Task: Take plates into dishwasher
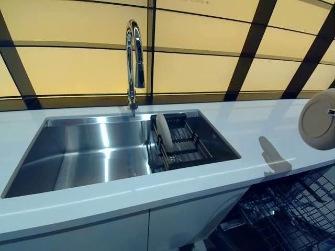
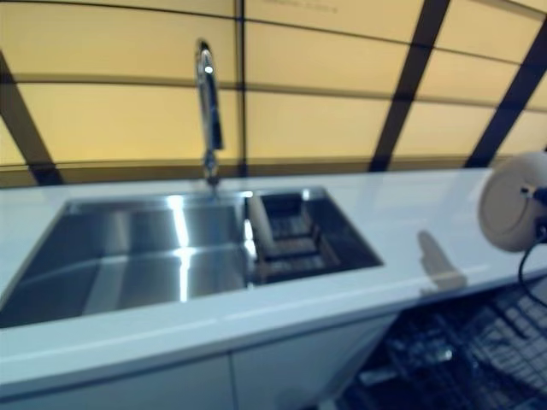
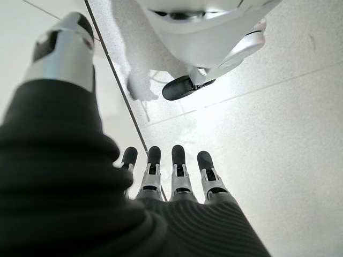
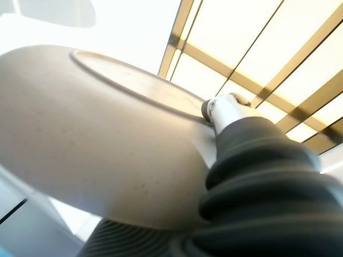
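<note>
My right hand (image 4: pixel 228 110) is shut on a beige plate (image 1: pixel 318 119), held on edge at the far right above the white counter (image 1: pixel 246 123). In the right wrist view the thumb lies on the plate's underside (image 4: pixel 96 139). A second pale plate (image 1: pixel 164 133) stands upright in a dark wire rack (image 1: pixel 184 142) at the right end of the steel sink (image 1: pixel 94 151). The open dishwasher's black wire rack (image 1: pixel 285 214) lies below the counter at the lower right. My left hand (image 3: pixel 177 176) is open, fingers straight, pointing down at the floor; it shows only in the left wrist view.
A tall chrome faucet (image 1: pixel 134 63) rises behind the sink's middle. A yellow panelled wall with dark frames runs behind the counter. White cabinet doors (image 1: pixel 157 225) sit under the sink, left of the dishwasher.
</note>
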